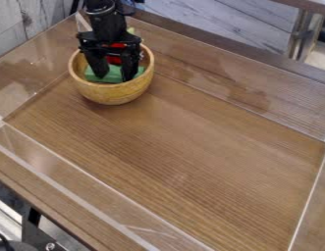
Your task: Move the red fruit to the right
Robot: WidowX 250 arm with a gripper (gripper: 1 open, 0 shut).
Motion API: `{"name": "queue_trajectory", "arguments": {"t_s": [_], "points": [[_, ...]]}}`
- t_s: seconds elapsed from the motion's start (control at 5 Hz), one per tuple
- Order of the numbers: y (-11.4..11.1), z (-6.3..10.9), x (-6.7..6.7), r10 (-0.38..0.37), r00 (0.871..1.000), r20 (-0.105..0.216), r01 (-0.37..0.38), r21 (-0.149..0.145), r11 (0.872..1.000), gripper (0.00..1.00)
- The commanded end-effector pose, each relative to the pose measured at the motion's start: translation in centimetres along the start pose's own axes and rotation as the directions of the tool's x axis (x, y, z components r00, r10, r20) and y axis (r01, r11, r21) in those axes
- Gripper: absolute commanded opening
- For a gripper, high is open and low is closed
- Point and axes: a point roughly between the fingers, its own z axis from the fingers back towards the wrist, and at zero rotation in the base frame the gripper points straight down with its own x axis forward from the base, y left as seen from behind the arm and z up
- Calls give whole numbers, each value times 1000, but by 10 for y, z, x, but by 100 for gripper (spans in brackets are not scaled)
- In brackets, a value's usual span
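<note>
My gripper [110, 63] reaches down into a tan bowl [86, 88] at the table's far left. Its two dark fingers [90, 61] stand spread apart, so it is open. Between them, near the top, shows a small patch of red [114, 47]; it looks like the red fruit, but most of it is hidden by the gripper. I cannot tell whether the fingers touch it. A flat green block [115, 72] lies inside the bowl under the fingers.
The wooden table [191, 147] has a clear raised rim [33, 147] around it. A grey plank wall and a metal leg [301, 39] stand behind the far edge.
</note>
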Motion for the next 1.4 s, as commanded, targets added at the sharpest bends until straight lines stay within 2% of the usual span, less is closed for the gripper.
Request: {"name": "queue_trajectory", "arguments": {"t_s": [0.0, 0.2, 0.4, 0.8, 1.0, 1.2], "points": [[-13, -2, -2, -34, 999, -10, 34, -7, 999, 0], [-16, 3, 7, -3, 1000, 12, 3, -9, 1000, 0], [-22, 19, 18, 31, 998, 54, -30, -23, 999, 0], [-58, 70, 13, 100, 989, 112, -93, -71, 993, 0], [-77, 92, 14, 81, 988, 130, -67, -108, 992, 0], [-90, 101, 12, 55, 990, 133, -39, -120, 992, 0]]}}
